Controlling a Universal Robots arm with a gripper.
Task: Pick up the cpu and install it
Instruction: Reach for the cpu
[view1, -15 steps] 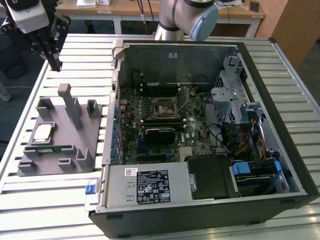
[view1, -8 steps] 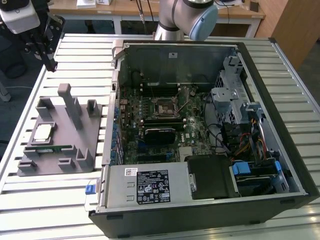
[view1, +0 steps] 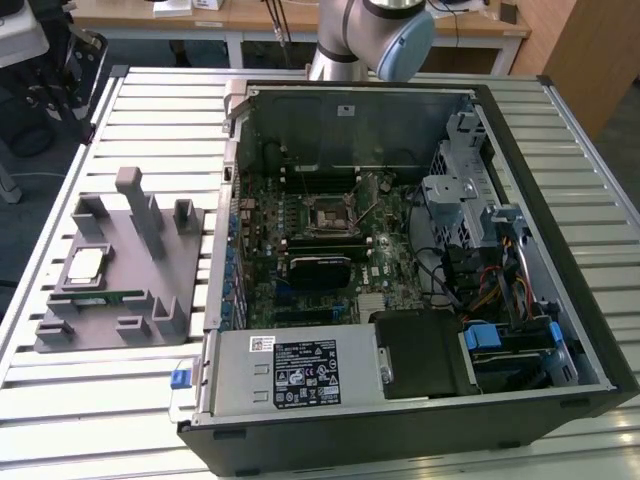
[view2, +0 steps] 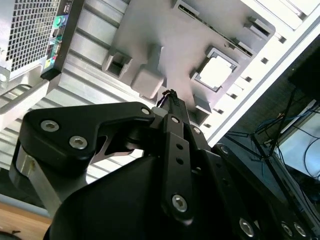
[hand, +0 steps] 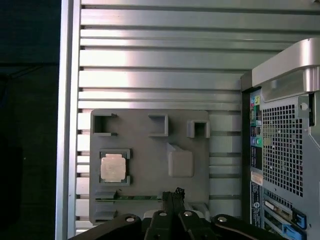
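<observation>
Now | tool (hand: 173, 192) closed, empty | cpu (hand: 113, 167) seated in grey fixture (hand: 147, 167), apart from tool

Table: you work on a table (view1: 90, 400) of pale ribbed metal slats, glaring under bright light.
Behind: a light wooden desk (view1: 250, 15) faces you.
Exterior view's right: a brown wooden panel (view1: 590, 60).
Floor: your floor (view1: 40, 165) is dark; cables (view2: 280, 130) trail there.

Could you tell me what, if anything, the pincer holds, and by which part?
Nothing: the pincer is empty; the small square silver-topped cpu lies apart from it in the grey plastic fixture.
</observation>
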